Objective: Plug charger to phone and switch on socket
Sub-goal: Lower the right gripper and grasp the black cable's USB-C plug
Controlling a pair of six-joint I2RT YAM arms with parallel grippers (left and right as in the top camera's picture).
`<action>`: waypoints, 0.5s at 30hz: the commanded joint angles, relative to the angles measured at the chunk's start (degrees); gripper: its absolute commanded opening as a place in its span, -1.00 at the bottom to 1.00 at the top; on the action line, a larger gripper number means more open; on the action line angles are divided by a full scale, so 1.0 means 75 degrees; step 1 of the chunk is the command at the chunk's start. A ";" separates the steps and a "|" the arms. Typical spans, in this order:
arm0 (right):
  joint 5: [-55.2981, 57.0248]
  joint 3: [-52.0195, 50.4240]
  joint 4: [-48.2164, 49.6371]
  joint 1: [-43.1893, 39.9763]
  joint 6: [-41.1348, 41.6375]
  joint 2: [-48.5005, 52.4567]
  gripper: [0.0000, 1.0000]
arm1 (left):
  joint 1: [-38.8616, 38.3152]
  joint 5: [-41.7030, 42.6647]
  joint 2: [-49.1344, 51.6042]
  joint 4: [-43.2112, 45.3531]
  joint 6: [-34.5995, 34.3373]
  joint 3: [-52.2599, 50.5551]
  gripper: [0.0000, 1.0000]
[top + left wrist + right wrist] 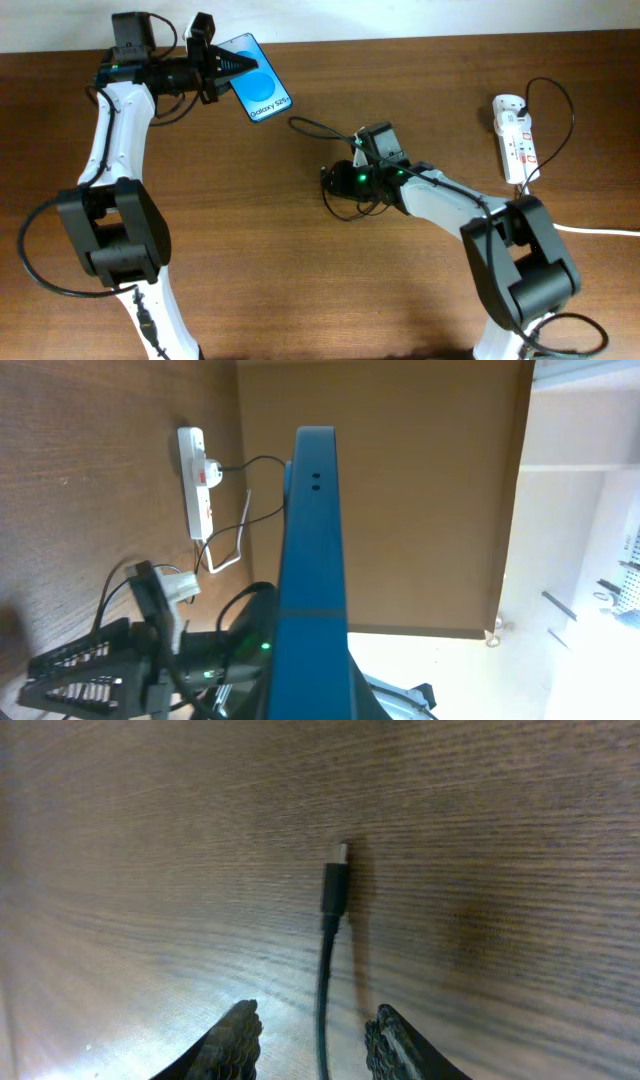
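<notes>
My left gripper [224, 68] is shut on the phone [256, 90], holding it above the table's back left with the blue "Galaxy S25" screen facing up. In the left wrist view the phone [312, 540] shows edge-on, and the jaws [310, 705] are mostly hidden behind it. The charger [334, 900] lies on the table, its black connector tip pointing away. Its thin cable runs back between the open fingers of my right gripper [312, 1045], which do not touch it. Overhead, the right gripper [332, 180] sits mid-table beside the cable [320, 128]. The white socket [514, 135] lies at the far right.
The socket also shows in the left wrist view [197, 480] with thin black cable curling from it. A thick white cord [600, 231] leaves toward the right edge. The right arm [440, 200] stretches across the table's middle. The surface is brown wood.
</notes>
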 commanded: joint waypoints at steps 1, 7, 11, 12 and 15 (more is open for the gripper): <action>0.0064 0.0017 0.0195 0.0082 0.0076 0.0321 -0.21 | 0.0020 0.0259 -0.0047 0.0017 0.0087 0.0070 -1.00; 0.0070 0.0017 0.0793 0.0265 0.0134 0.0799 -0.23 | 0.0020 0.0259 -0.0047 0.0017 0.0090 0.0070 -1.00; 0.0067 0.0017 0.0924 0.0326 0.0516 0.1090 -0.30 | 0.0020 0.0262 -0.0047 0.0017 0.0090 0.0070 -1.00; 0.0073 0.0017 0.0915 0.0323 0.0586 0.1122 -0.31 | 0.0020 0.0262 -0.0047 0.0017 0.0090 0.0070 -1.00; 0.0286 0.0017 0.0921 0.0326 0.0629 0.1276 -0.33 | 0.0020 0.0262 -0.0047 0.0017 0.0090 0.0070 -1.00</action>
